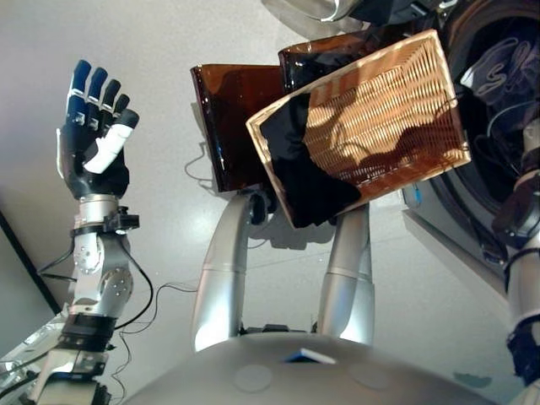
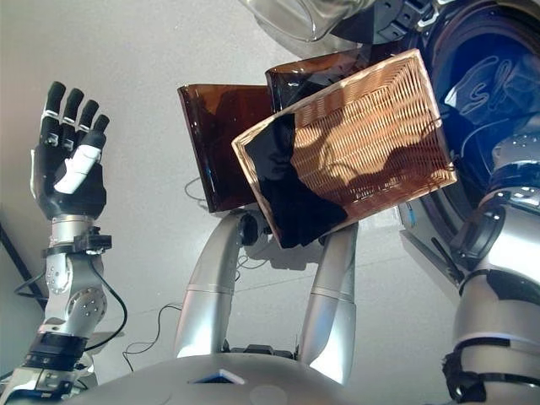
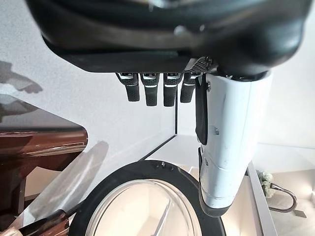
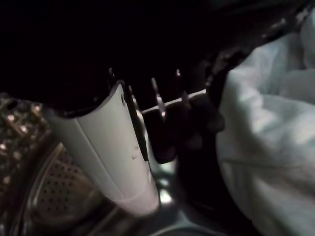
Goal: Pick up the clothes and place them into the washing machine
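left hand (image 1: 93, 148) raised at left, fingers straight, holding nothing. right hand (image 4: 147, 128) inside washing machine drum (image 2: 485, 93) w/ pale clothes (image 4: 268, 142); grip can't tell. black cloth (image 1: 299, 173) in woven wicker basket (image 1: 380, 114), centre.

Laundry corner; washing machine (image 1: 498, 126), wicker basket (image 1: 396, 101).

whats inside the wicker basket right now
A dark garment fills one end of the wicker basket; the rest shows bare weave. Whatever lies under the garment is covered.
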Robot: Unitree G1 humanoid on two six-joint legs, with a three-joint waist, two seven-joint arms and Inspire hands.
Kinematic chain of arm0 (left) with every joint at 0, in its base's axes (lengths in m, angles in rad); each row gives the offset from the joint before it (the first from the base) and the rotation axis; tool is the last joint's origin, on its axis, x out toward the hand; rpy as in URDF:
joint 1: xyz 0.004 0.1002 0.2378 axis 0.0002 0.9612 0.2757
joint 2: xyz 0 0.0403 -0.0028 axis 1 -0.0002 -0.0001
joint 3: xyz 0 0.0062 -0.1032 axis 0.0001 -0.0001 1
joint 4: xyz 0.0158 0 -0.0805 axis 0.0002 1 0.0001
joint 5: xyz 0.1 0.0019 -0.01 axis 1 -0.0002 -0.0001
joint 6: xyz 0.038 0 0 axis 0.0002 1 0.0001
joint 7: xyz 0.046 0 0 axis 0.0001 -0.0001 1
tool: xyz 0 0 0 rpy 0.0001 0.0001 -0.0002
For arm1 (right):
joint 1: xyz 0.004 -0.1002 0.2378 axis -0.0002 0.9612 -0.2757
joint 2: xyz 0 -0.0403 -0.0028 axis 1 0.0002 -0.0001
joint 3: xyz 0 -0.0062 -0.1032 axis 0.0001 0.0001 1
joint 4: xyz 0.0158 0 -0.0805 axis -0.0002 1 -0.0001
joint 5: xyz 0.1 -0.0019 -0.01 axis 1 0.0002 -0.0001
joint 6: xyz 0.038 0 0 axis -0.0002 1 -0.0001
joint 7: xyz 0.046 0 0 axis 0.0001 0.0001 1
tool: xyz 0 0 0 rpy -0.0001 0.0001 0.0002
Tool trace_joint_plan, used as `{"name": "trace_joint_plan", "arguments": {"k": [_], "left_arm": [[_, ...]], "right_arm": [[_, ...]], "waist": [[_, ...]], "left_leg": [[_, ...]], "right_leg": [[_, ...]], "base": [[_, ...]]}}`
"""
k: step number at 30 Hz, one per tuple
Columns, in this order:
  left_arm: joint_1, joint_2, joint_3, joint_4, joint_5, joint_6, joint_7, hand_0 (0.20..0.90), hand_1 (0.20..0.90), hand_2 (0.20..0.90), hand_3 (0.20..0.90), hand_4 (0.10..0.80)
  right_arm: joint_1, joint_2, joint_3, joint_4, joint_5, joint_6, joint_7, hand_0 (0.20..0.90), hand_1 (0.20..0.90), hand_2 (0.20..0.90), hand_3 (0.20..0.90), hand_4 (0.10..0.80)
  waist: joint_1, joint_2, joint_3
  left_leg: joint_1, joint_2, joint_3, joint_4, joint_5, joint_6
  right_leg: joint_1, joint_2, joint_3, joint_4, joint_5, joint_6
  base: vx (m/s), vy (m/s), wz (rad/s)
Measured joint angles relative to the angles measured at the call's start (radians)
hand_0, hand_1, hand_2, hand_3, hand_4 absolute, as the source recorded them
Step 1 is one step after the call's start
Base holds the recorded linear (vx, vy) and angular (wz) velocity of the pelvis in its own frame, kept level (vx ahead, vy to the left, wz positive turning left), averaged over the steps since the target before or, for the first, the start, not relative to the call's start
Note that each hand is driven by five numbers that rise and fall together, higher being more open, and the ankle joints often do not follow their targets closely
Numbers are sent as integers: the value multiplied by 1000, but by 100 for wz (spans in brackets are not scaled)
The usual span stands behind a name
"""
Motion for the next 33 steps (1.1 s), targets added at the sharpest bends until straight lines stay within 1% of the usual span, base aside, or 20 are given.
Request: {"name": "trace_joint_plan", "arguments": {"k": [6, 9, 11, 12, 14, 15, 17, 19, 24, 28, 30, 33], "left_arm": [[1, 0, 0, 0, 0, 0, -8, 900, 900, 900, 900, 800], [2, 0, 1, 0, 0, 0, -9, 900, 900, 900, 900, 800], [2, -1, 0, 0, -2, 0, -10, 900, 900, 900, 900, 800], [2, -1, 0, 0, -3, 0, -11, 900, 900, 900, 900, 800], [2, -2, 1, -1, -5, -1, -19, 900, 900, 900, 900, 800], [2, -9, 2, 1, -5, -1, -26, 900, 900, 900, 900, 800], [2, -23, 1, 5, -5, -2, -30, 900, 900, 900, 900, 800], [2, -41, 2, 6, -5, -2, -31, 900, 900, 900, 900, 800], [0, -51, 4, 17, -4, -11, -32, 900, 900, 900, 900, 800], [-13, -64, 5, 60, -3, -21, -28, 900, 900, 900, 900, 800], [-21, -95, 7, 97, 3, -22, -26, 900, 900, 900, 900, 800], [-26, -110, 7, 114, 20, -22, -25, 900, 900, 900, 900, 800]], "right_arm": [[1, 11, 58, 0, -15, 2, 40, 900, 900, 900, 900, 800], [12, 32, 87, -15, -52, 7, 63, 900, 900, 900, 900, 800], [63, 68, 103, -89, -68, 7, 93, 900, 900, 900, 900, 800], [78, 78, 111, -96, -76, 8, 109, 900, 900, 900, 900, 800], [122, 94, 162, -106, -106, 26, 140, 900, 900, 900, 900, 800], [170, 110, 189, -129, -152, 28, 157, 900, 900, 900, 900, 800], [210, 131, 216, -129, -210, 40, 174, 900, 900, 900, 900, 800], [239, 167, 216, -128, -237, 46, 177, 900, 900, 900, 900, 800], [263, 256, 204, -115, -249, 51, 194, 900, 900, 900, 900, 800], [268, 275, 201, -114, -280, 68, 190, 900, 900, 900, 900, 800], [314, 303, 213, -132, -328, 67, 189, 900, 900, 900, 900, 800], [356, 335, 239, -139, -380, 69, 186, 900, 900, 900, 900, 800]], "waist": [[1, 2, -2], [-1, 3, -2], [-1, 3, -2], [-1, 3, -2], [-2, 3, -2], [-4, 3, -2], [-8, 3, -2], [-16, 3, -2], [-35, 3, -3], [-35, 3, -3], [-36, 2, -4], [-43, 0, -8]], "left_leg": [[0, 1, 2, 4, 0, 0], [0, 6, 2, 6, 0, 0], [-1, 14, 2, 8, -1, -1], [-1, 15, 2, 8, -2, -2], [0, 16, 1, 7, -2, -2], [0, 16, 0, 3, -2, -3], [0, 16, 0, 0, -1, -4], [1, 16, -3, 0, -1, -4], [5, 16, -19, -1, 0, -6], [17, 17, -22, -16, 6, -6], [61, 17, -24, -64, 19, -6], [107, 15, -31, -130, 43, -7]], "right_leg": [[0, 1, 0, 0, -2, -5], [1, 5, 0, 0, -2, -5], [2, 12, -1, -3, -2, -5], [2, 13, -1, -3, -2, -5], [2, 15, -1, -4, -3, -6], [3, 15, -3, -7, -3, -6], [3, 16, -3, -10, -3, -5], [6, 16, -6, -10, -2, -4], [23, 16, -26, -20, 1, -6], [38, 16, -31, -43, 10, -5], [84, 15, -39, -91, 25, -6], [132, 13, -52, -156, 49, -6]], "base": [[2, 2, -1], [0, 0, 0], [1, 6, -7], [-1, 7, -6], [0, 0, 0], [0, 0, 0], [0, 0, 0], [11, 3, 2], [15, 14, 3], [15, 25, -5], [20, 34, -3], [17, 14, -1]]}}
